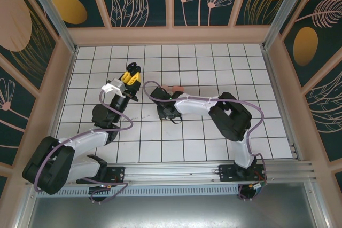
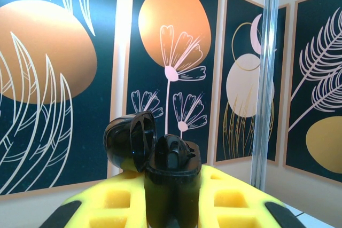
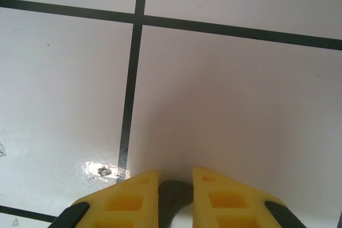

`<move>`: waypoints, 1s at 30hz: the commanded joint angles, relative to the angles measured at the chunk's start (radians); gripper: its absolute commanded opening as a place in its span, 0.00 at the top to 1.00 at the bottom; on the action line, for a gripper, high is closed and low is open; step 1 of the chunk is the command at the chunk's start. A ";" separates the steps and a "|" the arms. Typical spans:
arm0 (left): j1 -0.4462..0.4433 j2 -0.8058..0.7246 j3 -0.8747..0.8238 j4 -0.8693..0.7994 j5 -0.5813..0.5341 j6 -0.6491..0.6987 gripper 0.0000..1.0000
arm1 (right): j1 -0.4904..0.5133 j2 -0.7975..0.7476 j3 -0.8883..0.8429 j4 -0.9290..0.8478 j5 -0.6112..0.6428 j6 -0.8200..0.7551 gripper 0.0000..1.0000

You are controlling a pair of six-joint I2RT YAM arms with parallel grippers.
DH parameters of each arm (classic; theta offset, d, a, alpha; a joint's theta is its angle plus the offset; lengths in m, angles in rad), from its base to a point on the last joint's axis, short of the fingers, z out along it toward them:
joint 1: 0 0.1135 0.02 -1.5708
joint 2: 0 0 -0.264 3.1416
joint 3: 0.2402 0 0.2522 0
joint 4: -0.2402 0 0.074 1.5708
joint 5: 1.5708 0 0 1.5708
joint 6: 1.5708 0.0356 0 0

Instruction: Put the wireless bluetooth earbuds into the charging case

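Black charging case (image 2: 172, 172), lid open, clamped aloft by left gripper (image 1: 130, 76) for loading; right gripper (image 3: 175, 182) nearly closed around small dark object (image 3: 172, 201), hold uncertain.

Charging case (image 2: 172, 185): black, glossy, upright, clamped between yellow fingers (image 2: 115, 202) of left end effector (image 2: 173, 209), raised off counter (image 1: 214, 68). Lid (image 2: 130, 141) open, swung back to left, hollow inside showing. Black earbud (image 2: 173, 152) appears seated in case mouth, top just above rim. Two pale pink bits (image 1: 173, 88) on counter beside right arm, too small to identify. Dark grey rounded thing (image 3: 173, 193) between fingers of right end effector (image 3: 175, 172); unclear what.
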 commanded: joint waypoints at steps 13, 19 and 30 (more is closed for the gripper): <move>0.008 -0.035 0.070 -0.079 0.296 0.032 1.00 | -0.052 -0.377 -0.054 -0.011 0.140 -0.022 0.82; 0.008 -0.013 0.088 -0.074 0.448 0.035 1.00 | -0.104 -0.537 -0.026 0.002 0.163 -0.089 0.82; 0.003 0.070 0.147 -0.077 0.602 0.005 1.00 | -0.120 -0.737 0.039 0.131 0.117 -0.245 0.81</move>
